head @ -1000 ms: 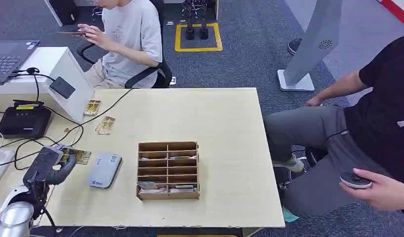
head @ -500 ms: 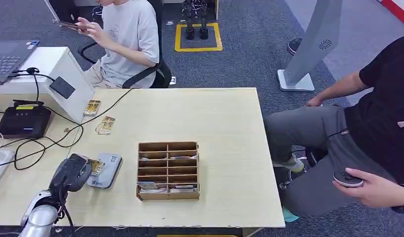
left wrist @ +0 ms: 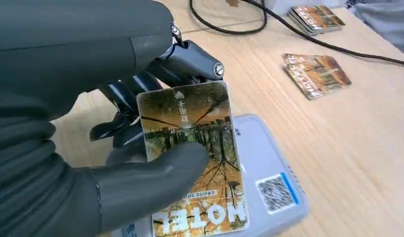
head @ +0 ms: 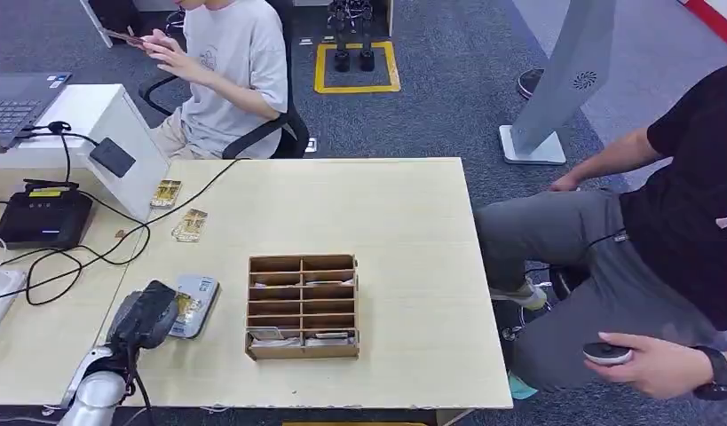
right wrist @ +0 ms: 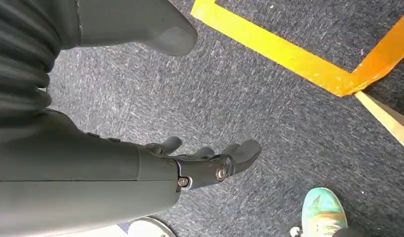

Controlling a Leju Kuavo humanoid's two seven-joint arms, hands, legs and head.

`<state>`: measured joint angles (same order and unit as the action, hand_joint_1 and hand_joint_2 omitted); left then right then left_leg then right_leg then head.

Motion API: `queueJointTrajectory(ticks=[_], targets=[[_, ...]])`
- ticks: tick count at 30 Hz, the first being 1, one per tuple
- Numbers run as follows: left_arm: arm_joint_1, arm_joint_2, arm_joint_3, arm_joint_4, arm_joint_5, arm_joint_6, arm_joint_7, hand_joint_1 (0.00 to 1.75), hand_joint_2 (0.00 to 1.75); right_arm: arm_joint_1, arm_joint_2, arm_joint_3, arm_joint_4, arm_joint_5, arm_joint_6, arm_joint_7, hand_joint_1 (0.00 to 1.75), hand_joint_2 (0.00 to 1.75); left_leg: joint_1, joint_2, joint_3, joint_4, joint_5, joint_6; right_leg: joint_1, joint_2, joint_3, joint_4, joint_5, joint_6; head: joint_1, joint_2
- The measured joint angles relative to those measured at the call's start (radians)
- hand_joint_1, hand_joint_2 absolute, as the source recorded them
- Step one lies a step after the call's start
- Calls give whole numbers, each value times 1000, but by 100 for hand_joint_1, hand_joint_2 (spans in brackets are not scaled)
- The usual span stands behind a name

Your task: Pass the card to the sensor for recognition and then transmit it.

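Note:
My left hand (head: pixel 145 315) holds a hotel card (left wrist: pixel 192 148) printed with an autumn-tree picture, thumb on its face and dark fingers (left wrist: pixel 140 94) behind it. The card (head: pixel 185 307) hovers just over the grey-white card sensor (head: pixel 195 303) lying flat on the table left of the wooden box; the sensor (left wrist: pixel 269 182) shows a QR sticker. I cannot tell whether card and sensor touch. My right hand (right wrist: pixel 204 160) hangs by my side over grey carpet, fingers apart and empty.
A wooden compartment box (head: pixel 303 306) holding several cards stands mid-table. Two card stacks (head: pixel 190 224) (head: pixel 166 193) lie near a white stand (head: pixel 111 146) with black cables. A black device (head: pixel 42 217) sits left. A seated person (head: pixel 644 248) is right of the table, another (head: pixel 222 71) behind.
My left hand has carried the card rightward from the table's left edge to above the sensor. The person at the right has lowered the hand holding a small controller.

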<state>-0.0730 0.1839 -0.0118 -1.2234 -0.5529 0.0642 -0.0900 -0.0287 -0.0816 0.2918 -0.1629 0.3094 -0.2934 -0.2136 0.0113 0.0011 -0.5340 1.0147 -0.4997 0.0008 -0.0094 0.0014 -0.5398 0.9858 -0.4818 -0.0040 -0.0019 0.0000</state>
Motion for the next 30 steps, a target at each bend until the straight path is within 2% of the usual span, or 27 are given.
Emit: queueJointTrajectory(ticks=[4,8,20,26,29,30], targets=[[-21,-10,-1,44,-110,78,30,175,175,-1,1,0,0,2,0,-5,0,175,0,0,0,0,0,0,0,0,1,0,0,0,0,0],[-43,-19,5,88,-147,116,30,175,175,-6,1,0,0,5,0,-9,0,175,0,0,1,0,0,0,0,0,2,0,0,0,0,0],[-67,-32,11,129,-174,133,31,175,175,-10,2,0,0,15,0,-11,0,175,0,-1,2,0,2,0,0,-2,3,2,0,0,0,0],[-83,-39,42,156,-191,138,30,175,175,-13,2,2,0,19,-1,-19,0,175,0,-1,3,0,3,-1,0,-2,2,3,1,-1,0,0],[-83,-44,59,161,-175,111,-20,175,175,-14,2,2,0,19,-1,-19,0,175,0,-1,2,0,3,-1,0,-2,2,3,1,-1,0,0],[-83,-47,68,158,-121,72,-61,175,175,-14,2,2,0,20,-2,-19,0,175,0,-1,2,0,3,-1,0,-2,2,3,1,-1,0,0]])
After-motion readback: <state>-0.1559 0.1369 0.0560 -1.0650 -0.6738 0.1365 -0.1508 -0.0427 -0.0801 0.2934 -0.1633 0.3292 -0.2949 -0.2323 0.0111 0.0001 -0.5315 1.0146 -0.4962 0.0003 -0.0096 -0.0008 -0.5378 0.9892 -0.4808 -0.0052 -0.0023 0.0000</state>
